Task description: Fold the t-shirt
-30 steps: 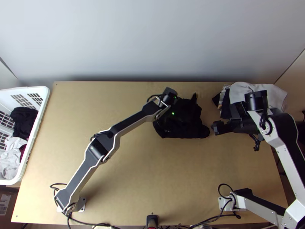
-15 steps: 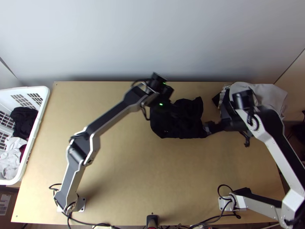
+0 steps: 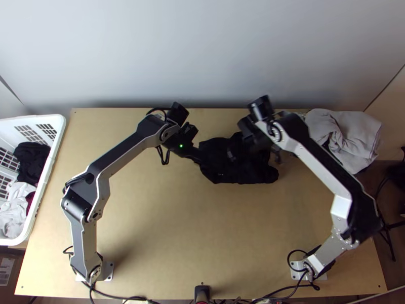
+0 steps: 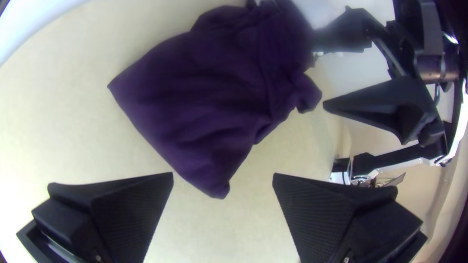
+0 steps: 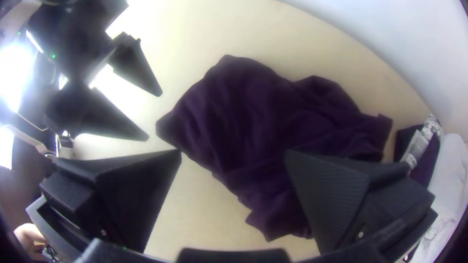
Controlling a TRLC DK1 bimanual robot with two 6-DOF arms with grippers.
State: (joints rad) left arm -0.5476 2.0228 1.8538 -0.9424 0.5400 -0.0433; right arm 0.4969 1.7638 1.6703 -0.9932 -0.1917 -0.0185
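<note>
The dark t-shirt [image 3: 243, 172] lies bunched on the table's far half; it looks dark purple in the left wrist view [image 4: 204, 87] and the right wrist view [image 5: 263, 117]. At its left edge is my left gripper [image 3: 196, 154]. The left wrist view has the left gripper [image 4: 223, 178] open, a corner of cloth between its parted fingers. Above the shirt's middle is my right gripper [image 3: 234, 154]. In the right wrist view the right gripper [image 5: 233, 153] stands open over the cloth, the fingers wide apart.
A white basket [image 3: 54, 152] with dark and pale clothes stands at the far left. Grey and pale cloths [image 3: 349, 134] lie in a pile at the table's back right corner. Behind the table rises a pale wall. A person's hand is at the right wrist view's edge.
My left gripper has moved left from over the shirt to its left edge. My right gripper has swung left from beside the cloth pile to above the shirt.
</note>
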